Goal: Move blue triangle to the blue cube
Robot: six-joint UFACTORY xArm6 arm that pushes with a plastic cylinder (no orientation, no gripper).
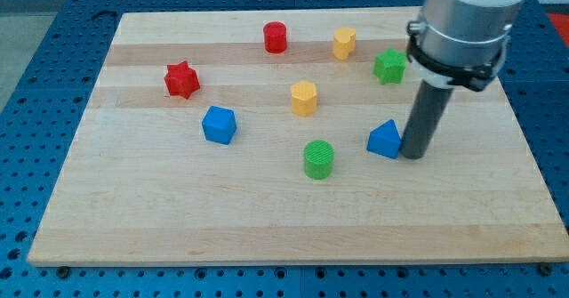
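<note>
Camera view | rod's tip stands just right of the blue triangle, seemingly touching it | blue cube well apart toward the view's left, green cylinder between | no fingers fitted, nothing grasped

The arm's lower part was a wide, smooth, light-grey cylinder, ringed at its base by a black collar. From beneath that collar, at 6 o'clock, ran a straight, dark-grey, matte round rod, much narrower than the cylinder, ending in my tip, cut flat.
</note>
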